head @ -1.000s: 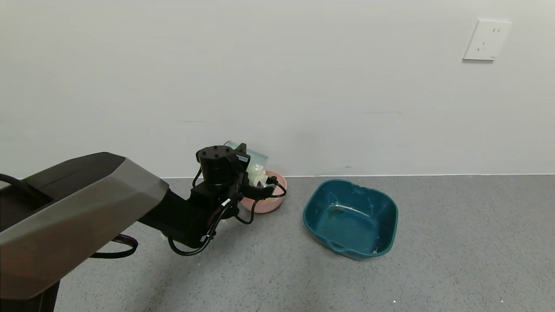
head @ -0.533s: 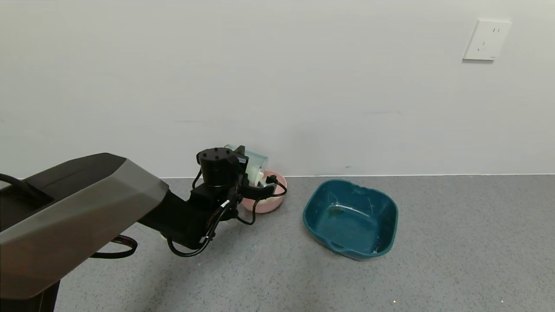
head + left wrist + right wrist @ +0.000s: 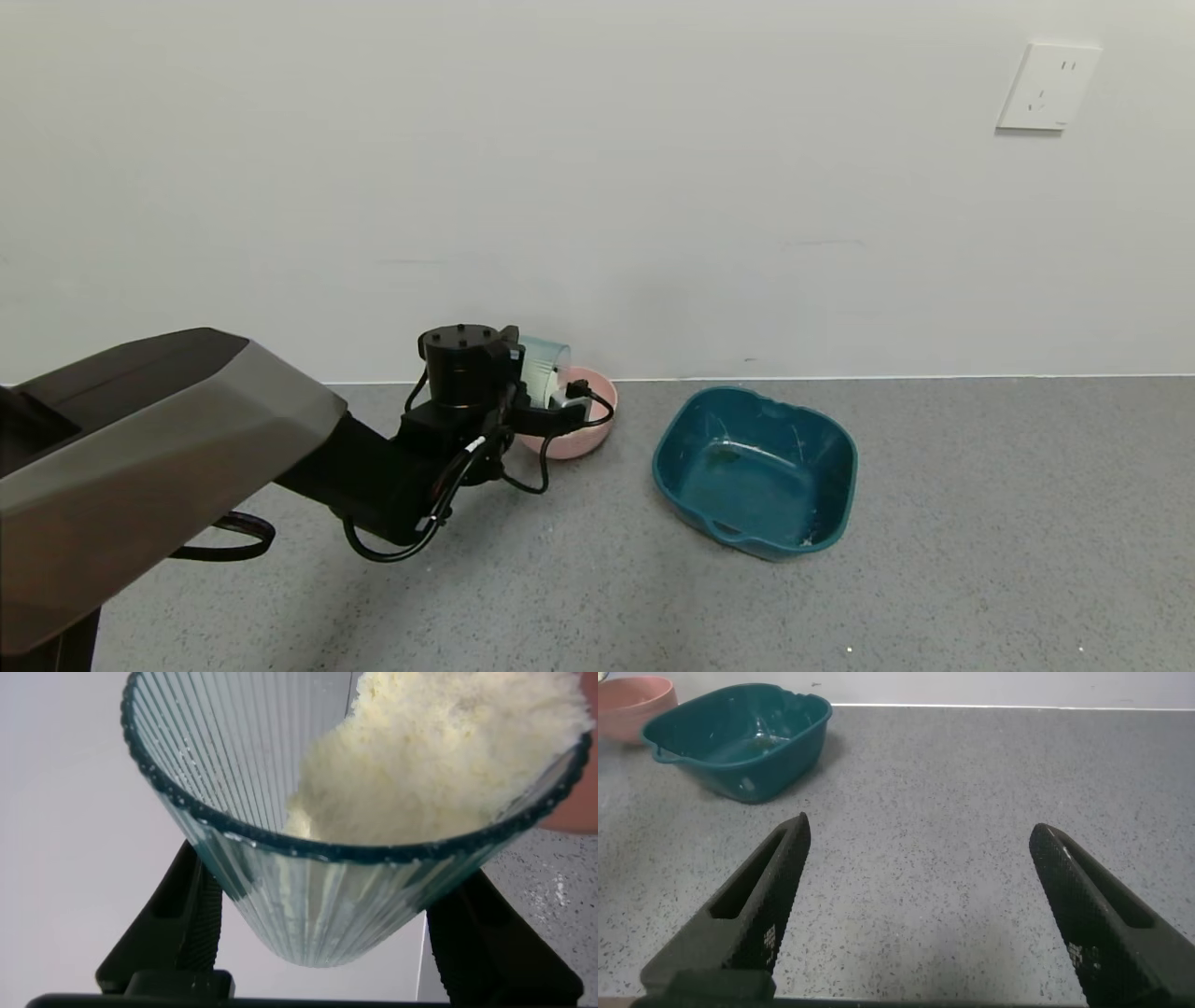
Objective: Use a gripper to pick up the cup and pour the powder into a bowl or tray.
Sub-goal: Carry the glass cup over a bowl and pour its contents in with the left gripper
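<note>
My left gripper is shut on the ribbed pale blue-green cup and holds it over the far-left rim of the pink bowl, close to the wall. In the left wrist view the black fingers clamp the cup's lower sides. White powder shows at the cup's mouth; I cannot tell how much lies in the cup and how much in the bowl beyond. A sliver of the pink bowl shows beside the rim. My right gripper is open and empty over bare floor, out of the head view.
A dark teal squarish tub stands on the grey speckled floor to the right of the bowl; it also shows in the right wrist view, with the pink bowl behind it. The white wall rises just behind both, with a socket.
The left gripper has come down and slightly left with the cup. The cup, tipped steeply with its base raised, now sits lower and less tilted over the bowl.
</note>
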`<action>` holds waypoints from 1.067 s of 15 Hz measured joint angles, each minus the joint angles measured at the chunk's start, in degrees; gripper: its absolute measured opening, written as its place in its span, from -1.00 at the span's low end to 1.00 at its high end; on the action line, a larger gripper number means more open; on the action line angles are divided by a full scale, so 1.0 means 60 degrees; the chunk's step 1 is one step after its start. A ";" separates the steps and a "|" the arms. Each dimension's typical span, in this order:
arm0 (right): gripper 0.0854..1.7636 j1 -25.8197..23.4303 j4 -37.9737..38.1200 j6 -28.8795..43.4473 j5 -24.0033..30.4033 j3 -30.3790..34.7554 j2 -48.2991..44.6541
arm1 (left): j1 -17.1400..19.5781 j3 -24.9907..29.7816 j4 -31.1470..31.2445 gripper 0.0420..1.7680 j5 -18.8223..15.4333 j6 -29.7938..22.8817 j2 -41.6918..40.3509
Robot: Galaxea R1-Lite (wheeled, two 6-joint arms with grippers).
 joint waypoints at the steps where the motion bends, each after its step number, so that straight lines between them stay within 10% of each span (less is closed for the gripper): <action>1: 0.94 0.0000 0.0000 -0.0002 0.0000 0.0000 0.0000 | 0.0000 0.0014 0.0004 0.41 0.0000 -0.0142 -0.0018; 16: 0.94 0.0000 -0.0004 -0.0002 0.0000 0.0000 0.0000 | 0.0234 0.1097 -0.0079 0.41 0.0124 -0.5297 -0.0496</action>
